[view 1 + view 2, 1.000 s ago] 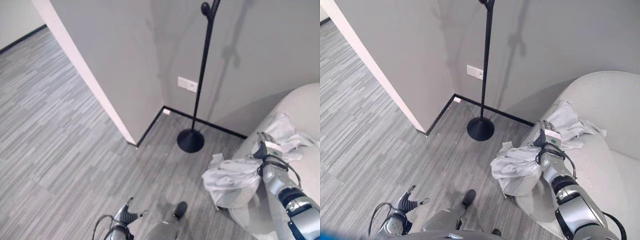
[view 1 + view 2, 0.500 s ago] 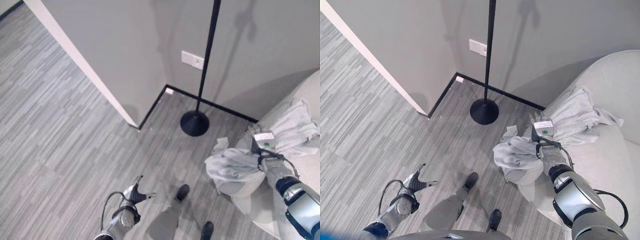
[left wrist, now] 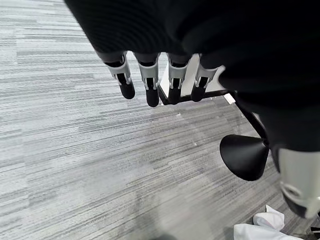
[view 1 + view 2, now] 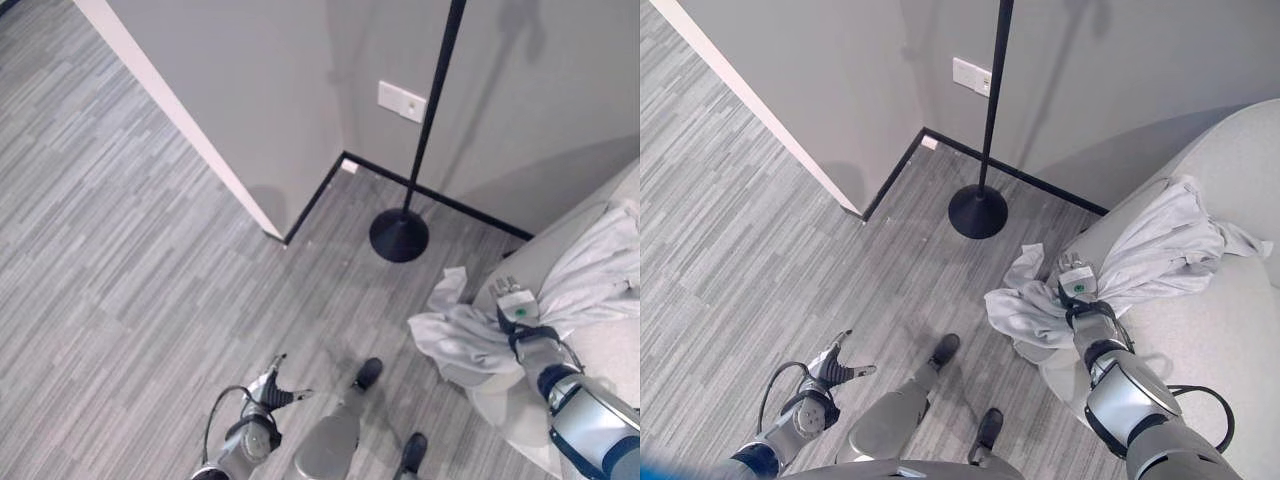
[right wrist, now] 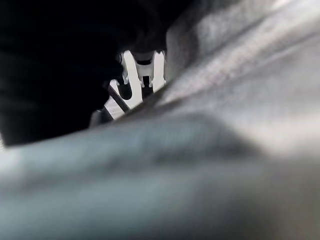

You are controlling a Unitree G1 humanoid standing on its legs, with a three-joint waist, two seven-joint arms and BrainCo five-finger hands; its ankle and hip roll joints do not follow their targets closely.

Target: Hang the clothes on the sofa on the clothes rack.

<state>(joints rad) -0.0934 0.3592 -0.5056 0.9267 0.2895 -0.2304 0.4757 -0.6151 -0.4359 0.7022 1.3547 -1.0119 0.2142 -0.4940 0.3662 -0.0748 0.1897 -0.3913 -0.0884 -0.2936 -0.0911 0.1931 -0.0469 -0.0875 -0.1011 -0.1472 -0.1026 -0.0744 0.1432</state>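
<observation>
- Right hand [image 4: 1077, 288] is buried in the grey garment [image 4: 1140, 262] on the sofa [image 4: 1230, 340] edge, presumably for a grab; can't tell its fingers.
- Clothes rack [image 4: 980, 205] stands at 11 o'clock of it.
- Left hand [image 3: 160, 82] hangs relaxed, empty.

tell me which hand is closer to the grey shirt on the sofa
Right. The right hand is in the grey shirt at the sofa's front edge. The left hand hangs low over the floor, far off on the other side.
</observation>
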